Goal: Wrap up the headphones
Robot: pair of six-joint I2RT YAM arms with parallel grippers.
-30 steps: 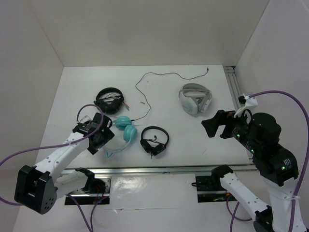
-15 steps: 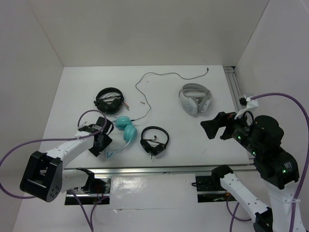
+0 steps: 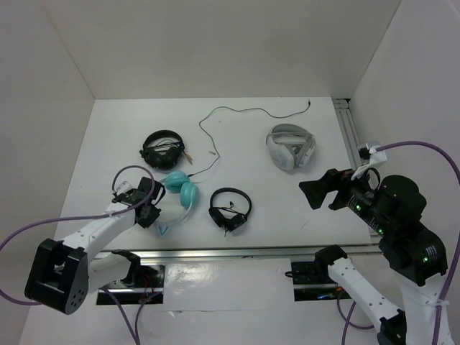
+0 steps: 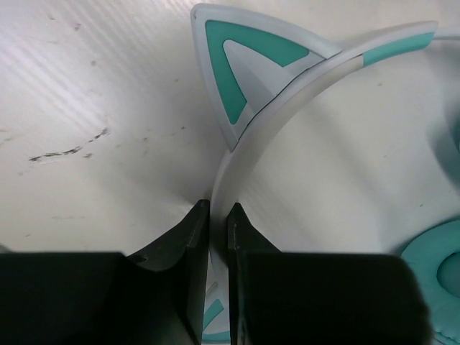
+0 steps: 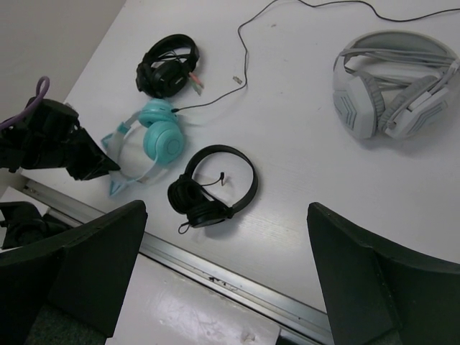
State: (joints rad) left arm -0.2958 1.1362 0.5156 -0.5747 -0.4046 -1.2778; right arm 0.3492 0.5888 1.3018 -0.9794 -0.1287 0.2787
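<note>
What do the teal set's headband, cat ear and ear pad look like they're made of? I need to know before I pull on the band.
The headband looks like hard plastic: pale grey-white and smooth, with a soft sheen and crisp edges. The cat ear has the same moulded look, with a teal inlay. The ear pad is matte teal with a rounded rim, probably soft leatherette over foam, though that is uncertain.

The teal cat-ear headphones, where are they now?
In the top view, the teal headphones lie left of centre, headband pinched in the left gripper, small black headphones just right.

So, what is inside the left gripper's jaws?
The left gripper pinches the pale headband of the headphones, below the cat ear. Its fingers mostly hide the band further down.
</note>
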